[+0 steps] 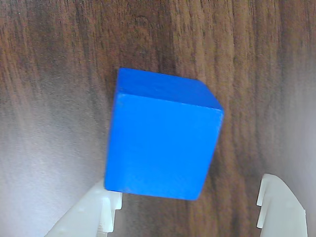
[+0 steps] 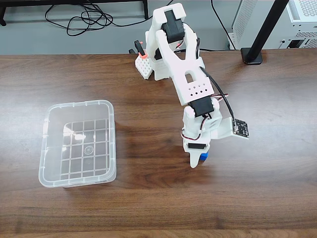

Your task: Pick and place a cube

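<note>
With the gripper (image 1: 187, 207) spread wide and holding nothing, its fingers either side of the cube (image 1: 160, 136) sitting on the table (image 2: 148, 208), well right of the bin (image 2: 49, 148), it should drop lower and centre before closing, since the cube sits skewed toward one finger.

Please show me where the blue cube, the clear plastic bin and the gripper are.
blue cube (image 1: 160, 145): wrist view, on its large front face.
clear plastic bin (image 2: 112, 139): fixed view, on its right rim.
gripper (image 1: 190, 210): wrist view, midway between the two white fingertips.
</note>
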You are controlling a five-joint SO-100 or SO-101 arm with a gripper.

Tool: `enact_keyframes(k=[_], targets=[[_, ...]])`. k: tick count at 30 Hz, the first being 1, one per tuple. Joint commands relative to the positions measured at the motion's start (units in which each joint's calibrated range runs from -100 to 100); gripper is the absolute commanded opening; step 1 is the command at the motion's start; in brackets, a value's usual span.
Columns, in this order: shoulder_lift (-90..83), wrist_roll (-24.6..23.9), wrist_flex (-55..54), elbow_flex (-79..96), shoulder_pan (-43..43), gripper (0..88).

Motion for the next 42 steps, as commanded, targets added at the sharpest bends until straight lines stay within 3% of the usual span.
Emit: enact_keyframes(k=[1,12,19,24,30,42], targets=[[-1.2,-0.2,1.6,-4.2,-2.9,27.7],[-1.2,4.7,1.7,-4.4,-4.1,27.6],[1.5,10.4,1.7,-5.8,-3.9,27.6],[5.0,10.9,5.1,-11.4,-3.7,27.1],[9.9,12.9,11.2,-19.7,-3.7,15.5],[11.6,14.2,20.0,-34.5,-0.8,14.4]])
